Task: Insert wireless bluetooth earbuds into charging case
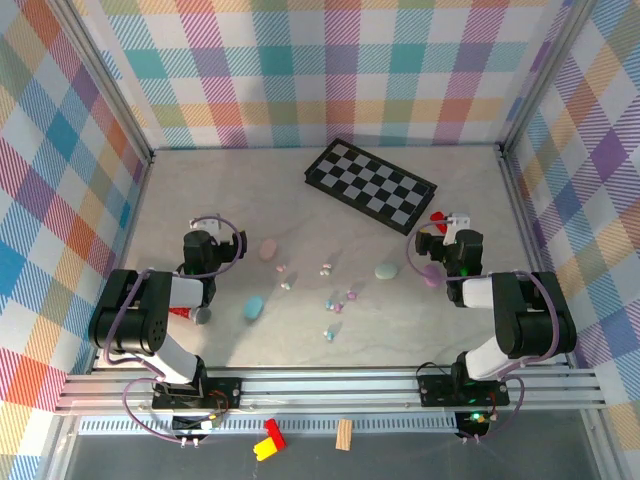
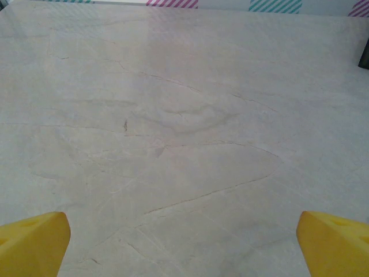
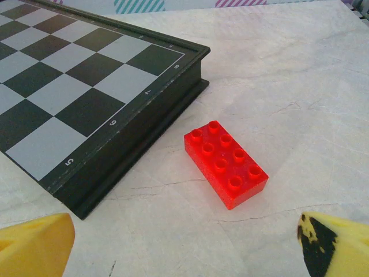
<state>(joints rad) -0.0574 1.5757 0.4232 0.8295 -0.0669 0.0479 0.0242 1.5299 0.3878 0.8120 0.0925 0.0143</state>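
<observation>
Glossy plastic: the earbuds [image 1: 333, 300] are tiny pastel pieces in pink, whitish, blue and purple. They lie loose on the pale marbled table [image 2: 173, 115], mid-table between the two arms, and none looks seated in a case.
Cases: four pebble shapes ring the buds. The pink case [image 1: 268, 248] is at far left, the blue case [image 1: 254, 307] at near left and the green case [image 1: 386, 270] to the right. The purple case [image 1: 432, 275] sits just beside the right arm's wrist. Too small to tell whether the lids are up or down.
Left gripper [image 2: 184, 245]: the yellow fingers are spread wide and empty over bare table.
Right gripper [image 3: 184, 248]: spread wide and empty, it faces a red brick [image 3: 226, 163] and the chessboard [image 3: 86, 86] corner, well apart from the buds.
Handling, judged: the buds are very light, rigid, slick and rounded. They are likely to roll or squirt out of a sloppy pinch.
Hold, judged: pinch across the fattest part of one bud, low to the table. Pick one that lies apart from its neighbours.
Risk, judged: wide jaws may nudge adjacent buds.
</observation>
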